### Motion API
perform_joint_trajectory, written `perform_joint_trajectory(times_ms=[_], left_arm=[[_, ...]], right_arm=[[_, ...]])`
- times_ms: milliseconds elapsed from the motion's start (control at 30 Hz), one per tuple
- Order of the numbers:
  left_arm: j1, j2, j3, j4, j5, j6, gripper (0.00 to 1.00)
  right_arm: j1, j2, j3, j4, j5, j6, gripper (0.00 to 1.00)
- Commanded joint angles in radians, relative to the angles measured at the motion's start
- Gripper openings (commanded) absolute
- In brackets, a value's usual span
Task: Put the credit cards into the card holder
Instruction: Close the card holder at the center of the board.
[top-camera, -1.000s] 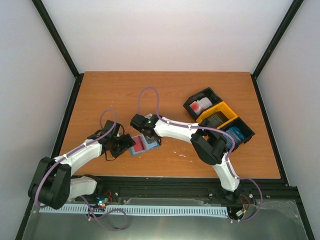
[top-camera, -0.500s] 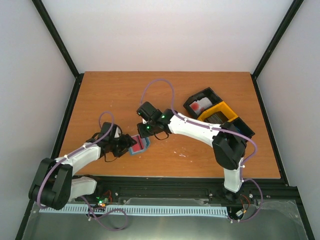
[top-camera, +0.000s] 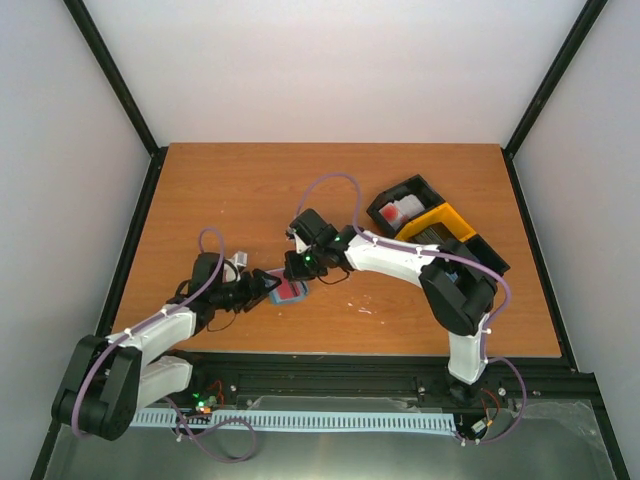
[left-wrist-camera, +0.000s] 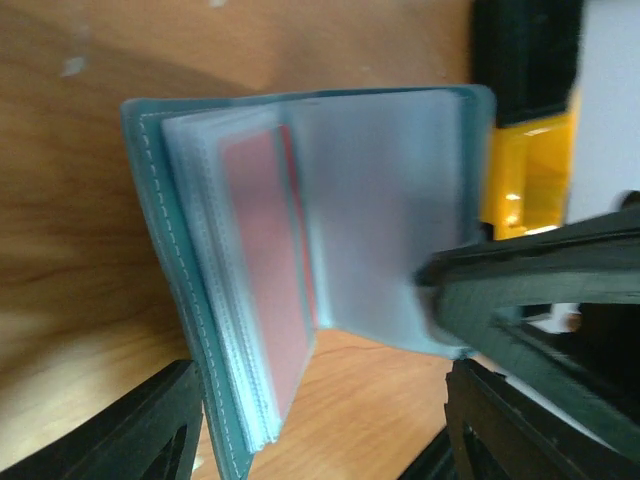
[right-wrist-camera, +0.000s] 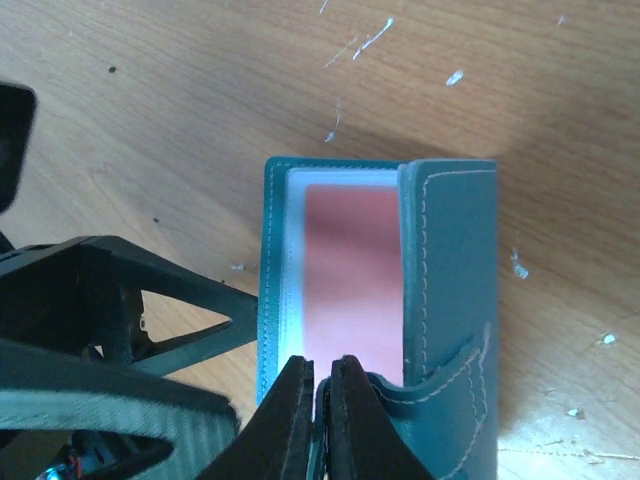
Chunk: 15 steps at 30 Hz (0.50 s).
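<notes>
- holder: teal, stitched, open like a book and lying between the left gripper's spread fingers. The right gripper pinches its near edge beside the snap tab.
- card: red, flat in a clear sleeve, just ahead of the right gripper's tips.

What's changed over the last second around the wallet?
The right gripper's tips shifted left, jaws shut on the cover of the card holder, which is now partly folded over the red card; that arm's elbow swung right. The left gripper slid right toward the holder, jaws open. The tray stayed put.
</notes>
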Motion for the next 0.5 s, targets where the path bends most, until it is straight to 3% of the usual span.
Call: perform_joint_trajectory(times_ms=[0,467], left_arm=[[0.006,0.009,0.017,0.194,0.136,0.028,0.68],[0.006,0.165,0.108,0.348,0.328,0.090,0.68]], right_arm=[[-0.018,-0.050,-0.045,0.069,-0.073,0.045,0.03],[-0.066,-0.088,-0.139,0.212,-0.207,0.103,0.03]])
